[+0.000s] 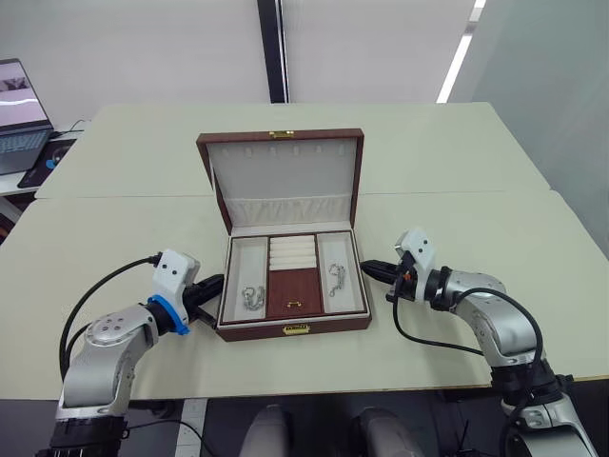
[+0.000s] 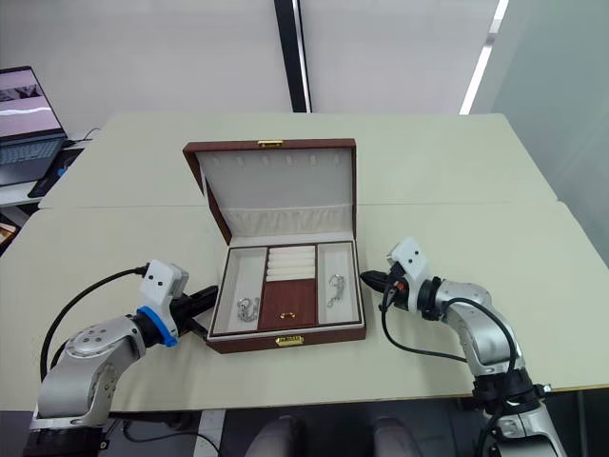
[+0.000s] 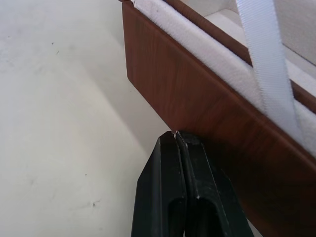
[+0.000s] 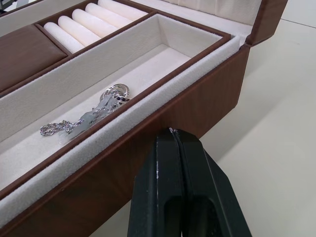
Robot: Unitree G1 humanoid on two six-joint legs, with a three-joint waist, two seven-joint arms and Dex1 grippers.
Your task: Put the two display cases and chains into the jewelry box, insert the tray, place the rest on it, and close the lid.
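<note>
The box (image 1: pixel 293 327) sits on the table (image 1: pixel 114 219) with its lid (image 1: pixel 283 179) raised upright at the back; the tray (image 1: pixel 293 276) is seated inside, showing ring rolls (image 1: pixel 292 251) above a dark red centre (image 1: pixel 291 293); one chain (image 1: pixel 251 299) lies in the tray's left compartment and another chain (image 4: pixel 86 116) in the right one. The left gripper (image 3: pixel 180 143), fingers pressed together, has its tips at the box's left outer wall; the right gripper (image 4: pixel 174 136), likewise pressed together and holding nothing, points at the box's right wall, just beside it.
</note>
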